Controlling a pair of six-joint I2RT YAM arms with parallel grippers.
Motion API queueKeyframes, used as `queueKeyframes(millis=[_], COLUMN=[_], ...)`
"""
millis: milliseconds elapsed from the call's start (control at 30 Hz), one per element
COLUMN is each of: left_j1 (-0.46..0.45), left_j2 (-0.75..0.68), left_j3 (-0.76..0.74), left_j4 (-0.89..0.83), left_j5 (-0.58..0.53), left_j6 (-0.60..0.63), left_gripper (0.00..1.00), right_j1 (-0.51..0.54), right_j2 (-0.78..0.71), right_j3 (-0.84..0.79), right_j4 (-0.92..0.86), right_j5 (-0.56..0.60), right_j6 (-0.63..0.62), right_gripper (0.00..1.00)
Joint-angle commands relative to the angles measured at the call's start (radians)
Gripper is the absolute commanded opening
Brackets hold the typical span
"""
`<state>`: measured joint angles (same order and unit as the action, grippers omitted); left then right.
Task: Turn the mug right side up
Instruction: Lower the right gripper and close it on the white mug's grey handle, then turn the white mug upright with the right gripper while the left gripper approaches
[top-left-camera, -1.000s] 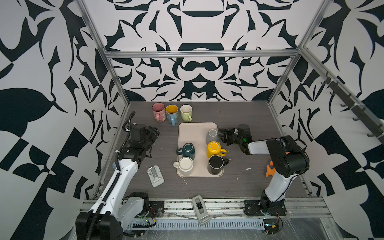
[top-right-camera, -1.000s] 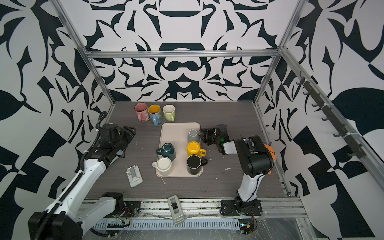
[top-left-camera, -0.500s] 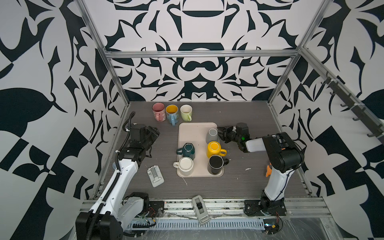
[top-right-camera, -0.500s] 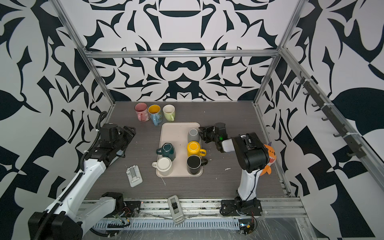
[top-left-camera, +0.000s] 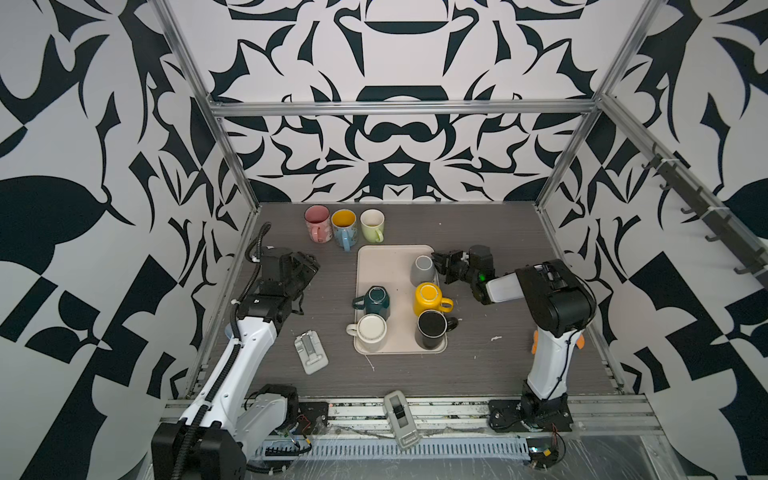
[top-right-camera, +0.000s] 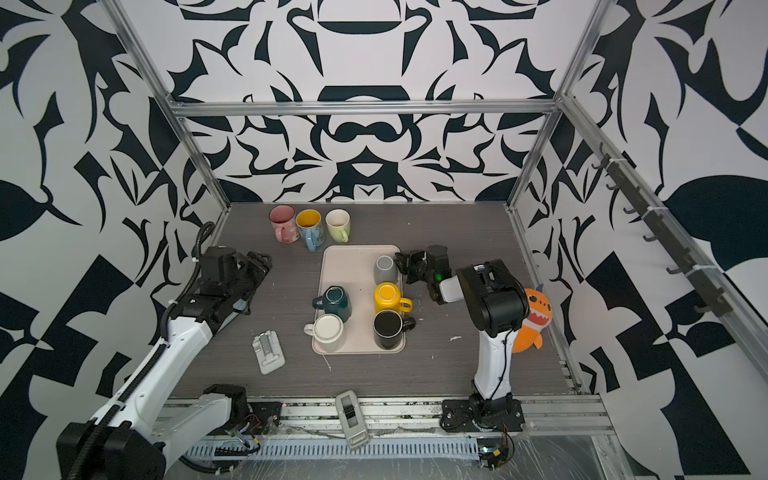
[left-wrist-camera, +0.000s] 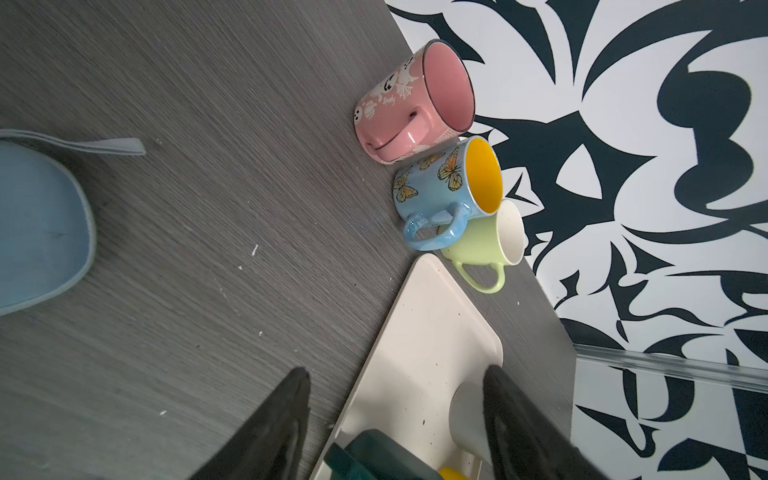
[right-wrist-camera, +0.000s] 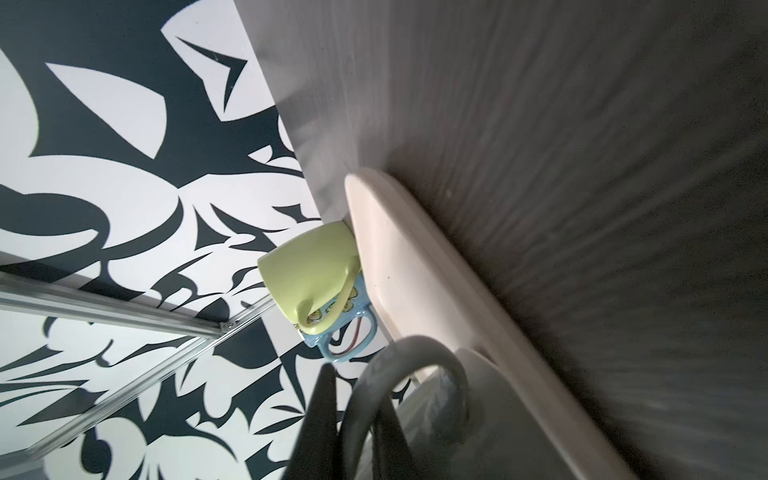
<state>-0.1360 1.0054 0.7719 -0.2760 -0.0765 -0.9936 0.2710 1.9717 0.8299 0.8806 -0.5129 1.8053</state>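
The dark grey worktop (left-wrist-camera: 199, 199) shows a matt wood-grain laminate. The cream speckled plastic tray (left-wrist-camera: 432, 332) looks smooth and matt. The pink ceramic mug (left-wrist-camera: 399, 108) and the blue butterfly mug (left-wrist-camera: 432, 187) carry a glossy glaze; the grey ceramic mug (top-left-camera: 423, 269) looks satin. The silver frame rail (top-left-camera: 399, 109) is brushed metal.

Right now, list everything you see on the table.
tray: one, cream, centre
grey mug: one, grey, tray's back right
yellow mug, black mug: two, tray's right, nearer the front
teal mug, white mug: two, tray's left
pink mug, blue mug, green mug: three, behind tray
gadgets: two, grey, left of tray, front rail
toy shark: one, orange, right edge
blue pad: one, blue, left edge
left pincer: one, black, left of tray
right pincer: one, black, on grey mug's handle
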Motion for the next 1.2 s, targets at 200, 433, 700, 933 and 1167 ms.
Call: queueKeyframes(millis=[200, 433, 700, 933, 1167], left_j1=[-0.002, -0.002, -0.002, -0.002, -0.002], left_j2=[-0.008, -0.014, -0.028, -0.019, 0.017], left_j3=[0.037, 0.042, 0.072, 0.131, 0.234], left_j4=[-0.035, -0.035, -0.021, 0.016, 0.065], left_j5=[-0.023, -0.023, -0.002, 0.084, 0.228], left_j6=[0.018, 0.027, 0.068, 0.163, 0.293], left_gripper=[0.69, 0.69, 0.67, 0.65, 0.65], right_j1=[0.013, 0.02, 0.053, 0.148, 0.317], right_j2=[-0.017, -0.02, -0.082, -0.336, -0.53], right_j3=[0.074, 0.175, 0.337, 0.46, 0.499], right_j4=[0.087, 0.147, 0.121, -0.564, -0.956], right_j5=[0.014, -0.019, -0.122, -0.038, 0.316], right_j6=[-0.016, -0.032, -0.215, -0.916, -1.464], right_gripper=[0.0, 0.0, 0.0, 0.0, 0.0])
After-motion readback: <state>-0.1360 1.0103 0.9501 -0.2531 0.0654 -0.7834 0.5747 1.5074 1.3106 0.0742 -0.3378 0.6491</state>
